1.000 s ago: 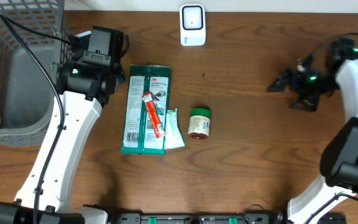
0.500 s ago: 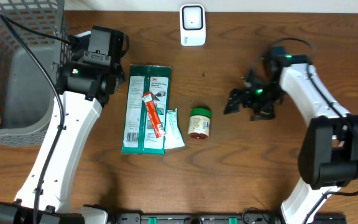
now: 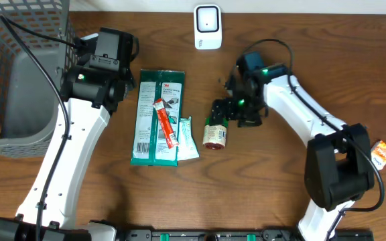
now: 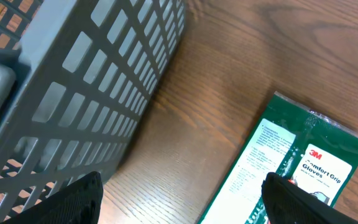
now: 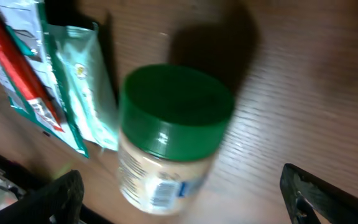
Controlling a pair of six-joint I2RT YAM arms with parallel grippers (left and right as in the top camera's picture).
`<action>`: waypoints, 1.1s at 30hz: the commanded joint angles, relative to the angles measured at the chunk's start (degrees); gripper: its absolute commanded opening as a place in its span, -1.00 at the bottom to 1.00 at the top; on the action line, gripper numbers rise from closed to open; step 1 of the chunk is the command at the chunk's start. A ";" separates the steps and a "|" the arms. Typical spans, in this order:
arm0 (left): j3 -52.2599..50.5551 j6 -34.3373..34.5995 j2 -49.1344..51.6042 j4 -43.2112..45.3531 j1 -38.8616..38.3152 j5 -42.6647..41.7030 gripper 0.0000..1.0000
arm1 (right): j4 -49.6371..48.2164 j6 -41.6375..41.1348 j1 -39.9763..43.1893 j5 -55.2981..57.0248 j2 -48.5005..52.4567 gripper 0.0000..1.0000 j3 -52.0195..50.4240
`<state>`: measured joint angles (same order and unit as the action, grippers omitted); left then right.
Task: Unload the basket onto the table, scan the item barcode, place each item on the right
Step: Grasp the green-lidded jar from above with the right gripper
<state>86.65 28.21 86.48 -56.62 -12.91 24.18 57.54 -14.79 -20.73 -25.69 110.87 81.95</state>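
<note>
Jar [image 5: 151,177] is coloured tan & topped w/ a green lid [image 5: 176,112]. Pack [image 3: 154,110] is printed green & white. Stick [image 3: 165,123] is coloured red. Basket [image 3: 25,87]: grey, grid-patterned. Table [image 3: 260,187]: brown wood grain.

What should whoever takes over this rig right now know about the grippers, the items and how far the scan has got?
Left gripper: open, empty, above the table beside the basket and glove pack.
Right gripper: open, empty, at the green-lidded jar, not closed on it.
Done: nothing lifted. Left: grip an item, present its barcode to the white scanner at the far edge.
</note>
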 commanded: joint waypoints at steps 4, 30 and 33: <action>-0.28 -0.74 0.31 -0.15 0.13 0.92 0.64 | -2.23 -9.79 -5.01 13.49 -0.26 0.97 -0.28; -0.28 -0.74 0.31 -0.17 0.13 0.94 0.65 | -13.64 -28.06 -9.01 15.87 -0.11 0.79 -8.07; -0.28 -0.74 0.31 -0.17 0.13 0.92 0.65 | -14.10 -28.04 -9.03 14.67 -0.11 0.67 -8.63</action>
<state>86.65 28.21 86.48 -56.62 -12.91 24.18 43.79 -41.23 -28.73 -10.50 110.89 73.91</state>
